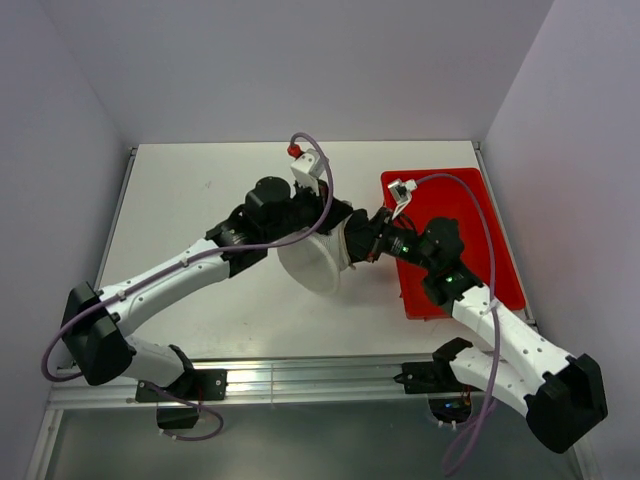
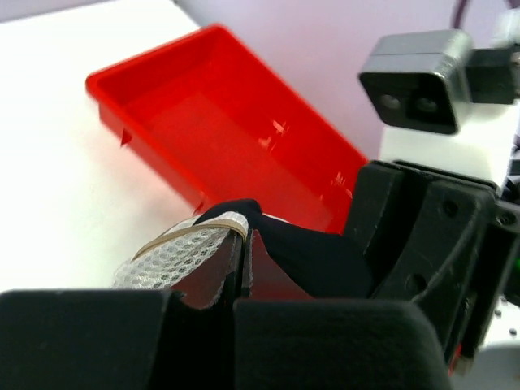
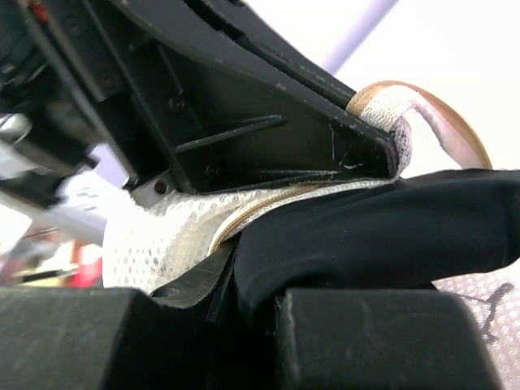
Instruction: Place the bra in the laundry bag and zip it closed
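Black left gripper [image 1: 328, 228] pinches rim of white mesh laundry bag [image 1: 310, 265] mid-table, likely to keep mouth open. Bra [image 3: 390, 236] at that mouth, under rim, clamped by right gripper [image 1: 356, 242], apparently to feed it in. Red tray [image 1: 470, 200] rightmost.

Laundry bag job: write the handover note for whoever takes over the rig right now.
The left gripper is shut on the rim of the laundry bag, beside the red tray.
The right gripper is shut on the bra, at the bag's mouth.
Done: bra brought to the opening. How much is inside cannot be seen.
Left: push it fully in, let go, zip closed.
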`<state>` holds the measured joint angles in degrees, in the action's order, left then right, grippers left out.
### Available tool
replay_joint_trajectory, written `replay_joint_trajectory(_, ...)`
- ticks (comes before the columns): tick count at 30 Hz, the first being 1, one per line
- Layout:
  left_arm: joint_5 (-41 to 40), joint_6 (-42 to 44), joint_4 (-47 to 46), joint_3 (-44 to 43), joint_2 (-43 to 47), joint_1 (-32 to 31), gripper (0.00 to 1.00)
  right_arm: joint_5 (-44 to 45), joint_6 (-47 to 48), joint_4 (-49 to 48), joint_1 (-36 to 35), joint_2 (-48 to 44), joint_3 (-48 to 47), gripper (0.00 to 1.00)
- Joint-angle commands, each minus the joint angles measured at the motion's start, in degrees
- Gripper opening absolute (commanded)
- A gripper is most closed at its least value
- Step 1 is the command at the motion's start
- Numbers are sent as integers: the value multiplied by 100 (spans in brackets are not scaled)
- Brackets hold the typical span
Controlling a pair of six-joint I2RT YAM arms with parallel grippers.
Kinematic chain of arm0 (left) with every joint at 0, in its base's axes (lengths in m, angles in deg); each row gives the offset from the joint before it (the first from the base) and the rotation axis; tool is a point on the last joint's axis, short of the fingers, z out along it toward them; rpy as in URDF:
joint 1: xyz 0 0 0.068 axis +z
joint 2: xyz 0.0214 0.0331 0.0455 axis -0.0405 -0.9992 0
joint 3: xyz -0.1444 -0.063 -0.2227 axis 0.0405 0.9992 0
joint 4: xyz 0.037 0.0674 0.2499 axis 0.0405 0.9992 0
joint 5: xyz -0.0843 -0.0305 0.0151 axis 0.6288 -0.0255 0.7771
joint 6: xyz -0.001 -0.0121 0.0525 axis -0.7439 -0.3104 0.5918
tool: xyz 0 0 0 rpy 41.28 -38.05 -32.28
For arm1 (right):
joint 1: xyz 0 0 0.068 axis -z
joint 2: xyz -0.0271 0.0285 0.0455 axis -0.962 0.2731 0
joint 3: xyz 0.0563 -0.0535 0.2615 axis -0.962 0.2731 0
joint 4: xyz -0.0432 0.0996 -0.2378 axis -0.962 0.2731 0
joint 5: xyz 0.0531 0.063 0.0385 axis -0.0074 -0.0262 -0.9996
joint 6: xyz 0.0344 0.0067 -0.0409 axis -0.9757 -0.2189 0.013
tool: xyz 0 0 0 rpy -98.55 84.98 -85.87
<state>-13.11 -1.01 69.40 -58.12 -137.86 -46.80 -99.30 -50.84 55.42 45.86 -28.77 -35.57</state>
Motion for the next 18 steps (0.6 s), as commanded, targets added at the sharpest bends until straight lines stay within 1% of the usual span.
replay_joint_trajectory(1, -476, -212, -1246, 180, -220, -132, 0, 377, 1427, 1821, -80, -388, -719, 0)
replay_joint_trajectory(3, -617, -265, -1380, 311, -106, -220, 0, 720, 1751, 2263, -80, -467, -894, 0)
replay_joint_trajectory(5, -670, -370, -1572, 478, 43, -238, 0, 1308, 2007, 2904, -80, -459, -1079, 0)
replay_joint_trajectory(7, -1029, -467, -1731, 890, 325, -247, 0, 1887, 2149, 3352, -89, -458, -1168, 0)
replay_joint_trajectory(9, -1196, -502, -1977, 1337, 588, -352, 5, 2179, 2298, 3617, -89, -502, -1212, 0)
replay_joint_trajectory(11, -1346, -572, -2092, 1620, 755, -448, 9, 2451, 2412, 3732, -97, -520, -1212, 0)
replay_joint_trajectory(15, -1505, -748, -2758, 2462, 914, -598, 12, 2804, 2492, 3953, -124, -406, -1125, 0)
replay_joint_trajectory(16, -1496, -810, -2847, 2561, 914, -616, 12, 2857, 2501, 3944, -141, -371, -1089, 0)
replay_joint_trajectory(18, -1478, -915, -2997, 2789, 836, -677, 8, 3190, 2492, 3953, -290, -248, -957, 0)
